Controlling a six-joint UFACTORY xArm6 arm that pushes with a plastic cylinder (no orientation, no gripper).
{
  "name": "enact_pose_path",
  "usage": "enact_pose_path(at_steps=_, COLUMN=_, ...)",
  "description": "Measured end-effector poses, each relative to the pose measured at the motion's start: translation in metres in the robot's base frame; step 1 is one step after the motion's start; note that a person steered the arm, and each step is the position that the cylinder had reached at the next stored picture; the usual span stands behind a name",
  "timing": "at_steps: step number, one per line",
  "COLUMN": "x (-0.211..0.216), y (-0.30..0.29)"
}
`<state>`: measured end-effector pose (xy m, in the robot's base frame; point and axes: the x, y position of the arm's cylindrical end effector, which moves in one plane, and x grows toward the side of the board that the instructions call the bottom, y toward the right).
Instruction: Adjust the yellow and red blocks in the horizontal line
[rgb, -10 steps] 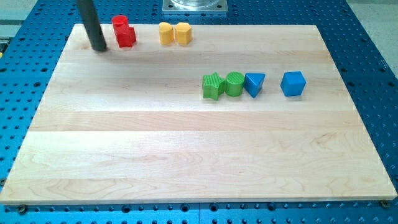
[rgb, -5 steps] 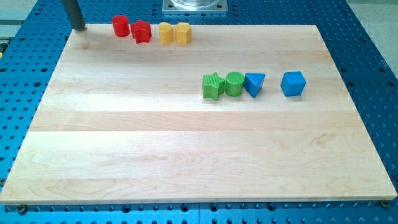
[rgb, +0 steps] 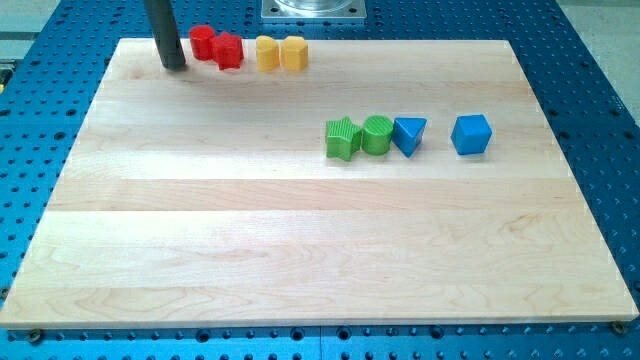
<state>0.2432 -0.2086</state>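
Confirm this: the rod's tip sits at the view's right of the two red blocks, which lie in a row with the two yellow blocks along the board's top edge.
Not quite. In the camera view my tip sits at the view's left of the red blocks, not their right. The rest holds: they lie in a row with the yellow blocks along the board's top edge.

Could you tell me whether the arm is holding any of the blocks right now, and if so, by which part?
Nothing is held. My tip stands on the board, apart from the red cylinder on its right.
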Motion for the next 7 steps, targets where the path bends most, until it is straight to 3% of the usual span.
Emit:
enact_pose_path(at_steps=1, x=-0.013, y=0.04)
enact_pose_path(at_steps=4, x=0.004, y=0.069)
enact_pose_path(at_steps=5, x=-0.008, y=0.123)
enact_pose_path(at_steps=7, x=0.001, y=0.124)
